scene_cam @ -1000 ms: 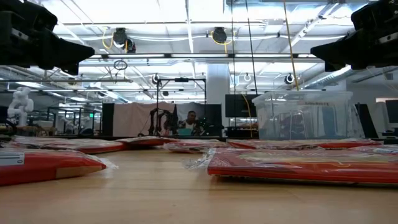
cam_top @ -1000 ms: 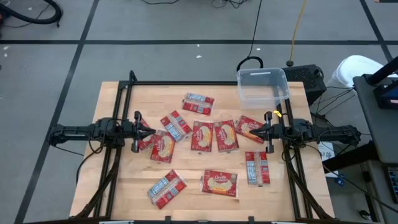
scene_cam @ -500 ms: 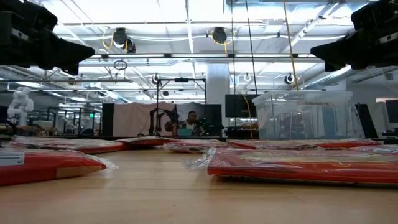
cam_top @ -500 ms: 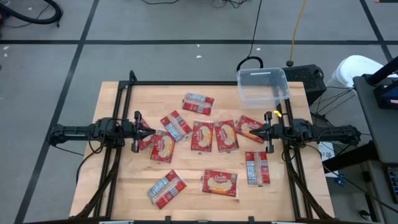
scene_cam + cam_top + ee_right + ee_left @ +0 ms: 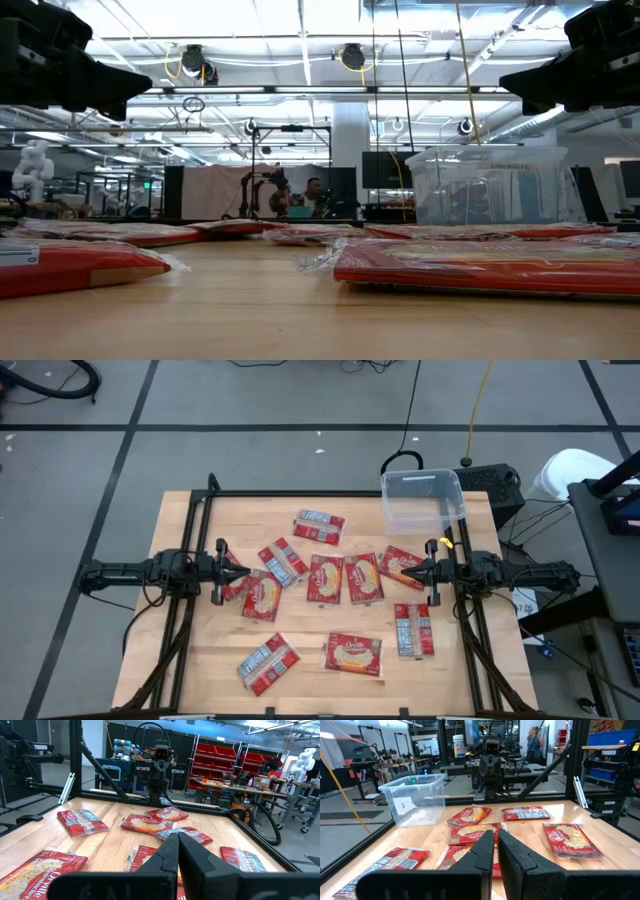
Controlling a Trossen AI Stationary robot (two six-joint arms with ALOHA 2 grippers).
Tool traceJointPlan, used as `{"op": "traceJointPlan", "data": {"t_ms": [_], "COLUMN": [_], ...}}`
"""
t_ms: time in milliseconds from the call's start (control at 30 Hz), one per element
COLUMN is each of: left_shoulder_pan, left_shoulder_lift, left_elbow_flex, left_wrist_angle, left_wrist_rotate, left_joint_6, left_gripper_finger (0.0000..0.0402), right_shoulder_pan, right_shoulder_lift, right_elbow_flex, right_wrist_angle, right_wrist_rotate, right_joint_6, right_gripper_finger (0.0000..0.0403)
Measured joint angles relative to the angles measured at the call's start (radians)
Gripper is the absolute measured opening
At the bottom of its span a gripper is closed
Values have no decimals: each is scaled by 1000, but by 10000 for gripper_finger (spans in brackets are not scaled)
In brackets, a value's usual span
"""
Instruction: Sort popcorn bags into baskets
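Nothing's picked up yet: the popcorn bags (image 5: 330, 579) are scattered mid-frame, the tub (image 5: 421, 499) sits upper right. Left gripper (image 5: 243, 571) and right gripper (image 5: 407, 571) are both closed. Overlapped bags could easily be snagged two at once.

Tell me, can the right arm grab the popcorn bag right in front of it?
Probably yes. The right end effector hangs above that popcorn bag, nothing lying on top.
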Motion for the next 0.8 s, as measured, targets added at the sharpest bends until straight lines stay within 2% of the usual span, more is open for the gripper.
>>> {"op": "traceJointPlan", "data": {"t_ms": [800], "left_shoulder_pan": [0], "left_shoulder_lift": [0], "left_elbow_flex": [0], "left_wrist_angle": [0], "left_wrist_rotate": [0], "left_joint_6": [0], "left_gripper_finger": [31], "right_shoulder_pan": [0], "right_shoulder_lift": [0], "right_elbow_flex": [0], "right_wrist_angle": [5], "right_wrist_rotate": [1], "right_joint_6": [-11], "right_gripper_finger": [2]}}
